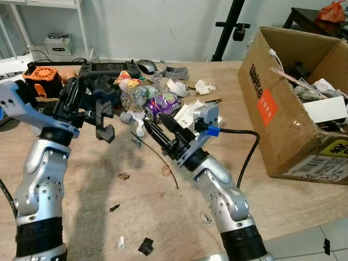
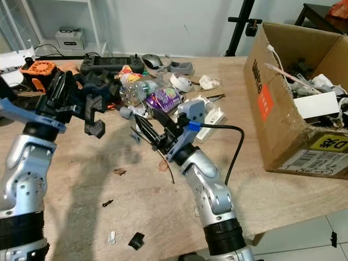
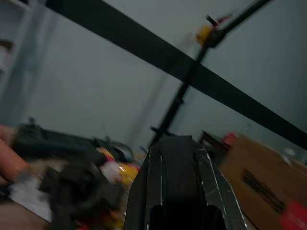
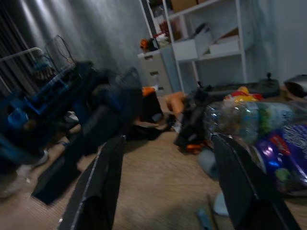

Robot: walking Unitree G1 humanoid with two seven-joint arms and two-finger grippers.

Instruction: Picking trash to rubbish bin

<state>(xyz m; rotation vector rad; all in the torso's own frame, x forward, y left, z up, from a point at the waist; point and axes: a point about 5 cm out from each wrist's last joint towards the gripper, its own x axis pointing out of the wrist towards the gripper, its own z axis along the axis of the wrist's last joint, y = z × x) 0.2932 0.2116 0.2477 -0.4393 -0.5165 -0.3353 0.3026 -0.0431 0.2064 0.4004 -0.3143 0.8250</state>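
The left claw (image 1: 100, 117) grips a bulky, angular black plastic piece (image 1: 104, 126), held above the counter (image 1: 163, 217) beside the trash pile. The right claw (image 1: 157, 130), fingers spread wide, hovers near a crumpled purple can (image 1: 162, 104).

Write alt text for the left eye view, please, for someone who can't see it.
Two silver robot arms reach over a wooden table littered with trash: the left gripper holds a black object, the right gripper is open near a purple can. A cardboard box stands right.
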